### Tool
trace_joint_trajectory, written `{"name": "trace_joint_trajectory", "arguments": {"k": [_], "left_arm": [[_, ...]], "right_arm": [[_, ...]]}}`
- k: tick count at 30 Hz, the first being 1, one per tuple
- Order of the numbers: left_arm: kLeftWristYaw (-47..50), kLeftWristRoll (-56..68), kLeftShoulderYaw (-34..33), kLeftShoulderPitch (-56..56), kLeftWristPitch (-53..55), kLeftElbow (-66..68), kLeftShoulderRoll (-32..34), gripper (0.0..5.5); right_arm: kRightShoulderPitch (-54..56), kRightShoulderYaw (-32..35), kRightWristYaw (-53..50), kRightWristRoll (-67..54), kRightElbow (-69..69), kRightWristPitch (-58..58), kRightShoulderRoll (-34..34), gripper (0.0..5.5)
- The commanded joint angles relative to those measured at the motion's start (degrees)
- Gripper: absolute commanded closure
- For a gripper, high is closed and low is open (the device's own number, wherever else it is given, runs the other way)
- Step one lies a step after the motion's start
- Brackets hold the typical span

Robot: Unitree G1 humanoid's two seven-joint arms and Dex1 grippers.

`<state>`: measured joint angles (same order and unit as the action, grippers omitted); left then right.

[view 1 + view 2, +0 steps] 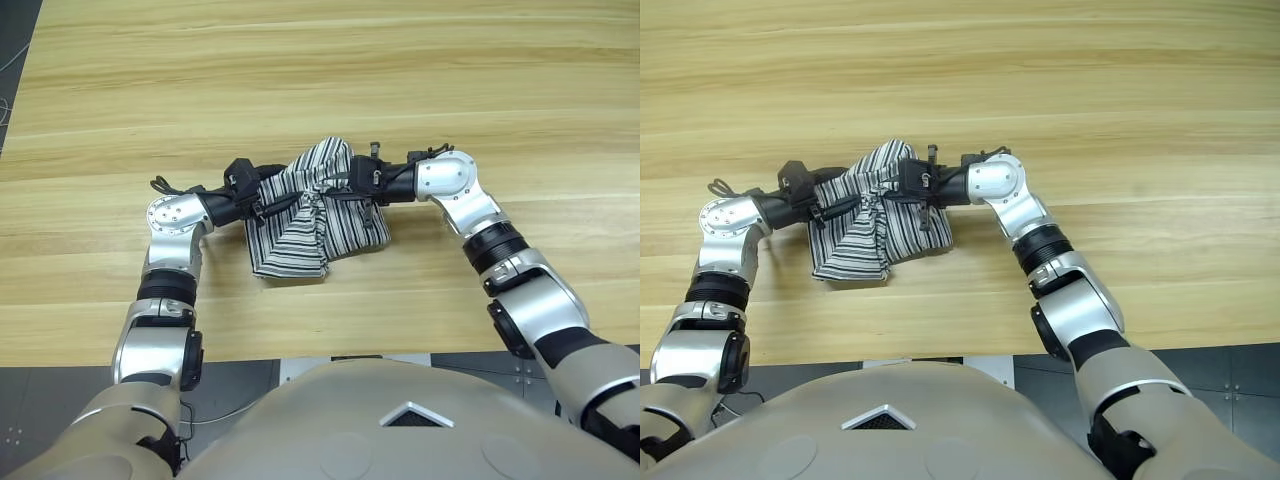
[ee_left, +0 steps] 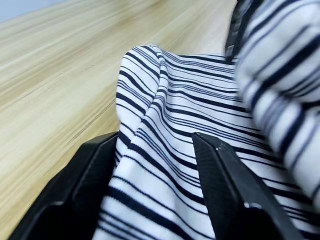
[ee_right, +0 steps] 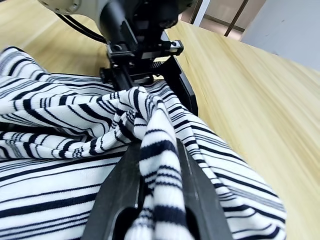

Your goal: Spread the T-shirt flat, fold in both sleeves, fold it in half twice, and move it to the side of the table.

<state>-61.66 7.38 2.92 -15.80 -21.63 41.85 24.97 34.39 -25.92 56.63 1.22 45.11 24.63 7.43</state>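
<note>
Gripping a striped T-shirt (image 1: 315,215) from both sides, the two claws meet over the near middle of the counter (image 1: 300,60). The left claw (image 1: 275,200) comes in from the robot's left and the right claw (image 1: 330,187) from its right, their tips close together with a gathered ridge of cloth between them. The left wrist view has the left claw's black fingers (image 2: 95,170) on either side of a thick fold of the white, dark-striped fabric, so it is clenched on the shirt. In the right wrist view a twisted roll of the same fabric runs down between the right claw's fingers (image 3: 120,195), which also grasp it, with the left claw just beyond, across the bunch.

The shirt is crumpled rather than spread: its top is drawn up into the pinch, and the rest hangs and lies in a loose heap on the counter, toward the robot.

The counter is pale wood with long grain bands running from left to right. A dark grey floor (image 1: 15,40) borders its far left corner and its near edge, and a light grey wall (image 3: 290,25) stands past the counter in the right wrist view.
</note>
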Motion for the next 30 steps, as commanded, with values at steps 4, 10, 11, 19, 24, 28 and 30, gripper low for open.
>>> {"name": "trace_joint_trajectory", "arguments": {"k": [4, 10, 11, 19, 24, 28, 30], "left_arm": [[0.3, -0.4, 0.9, -0.1, 0.1, -1.3, -0.6, 2.87], [0.4, -0.2, 1.2, -0.2, 0.2, -1.7, -0.7, 2.87], [0.3, -0.1, 1.1, -0.1, 0.3, -1.8, -0.6, 2.87], [-0.1, 0.7, 0.7, -0.4, 1.1, -3.0, -0.2, 2.87], [-0.2, 1.1, 0.8, -0.3, 1.4, -3.8, -0.1, 2.87], [-1.6, 10.9, -4.3, -2.1, 10.1, -11.3, -0.4, 2.87], [-0.4, 17.4, -8.0, -3.9, 15.9, -16.9, -0.2, 2.87]], "right_arm": [[4.8, 1.6, -3.4, 3.2, 6.4, 3.1, -2.6, 5.31], [7.7, 1.9, -8.4, 6.9, 13.2, 5.1, -3.5, 5.31], [8.0, 2.0, -9.0, 7.4, 14.4, 5.4, -3.5, 5.31], [9.5, 3.2, -15.0, 10.7, 21.6, 5.3, -4.7, 5.31], [9.1, 4.6, -17.2, 10.6, 22.4, 6.5, -6.3, 4.31], [8.8, 5.3, -17.2, 10.9, 22.9, 6.5, -7.0, 3.62], [8.5, 5.4, -17.0, 11.1, 23.2, 6.3, -7.3, 3.06]]}}
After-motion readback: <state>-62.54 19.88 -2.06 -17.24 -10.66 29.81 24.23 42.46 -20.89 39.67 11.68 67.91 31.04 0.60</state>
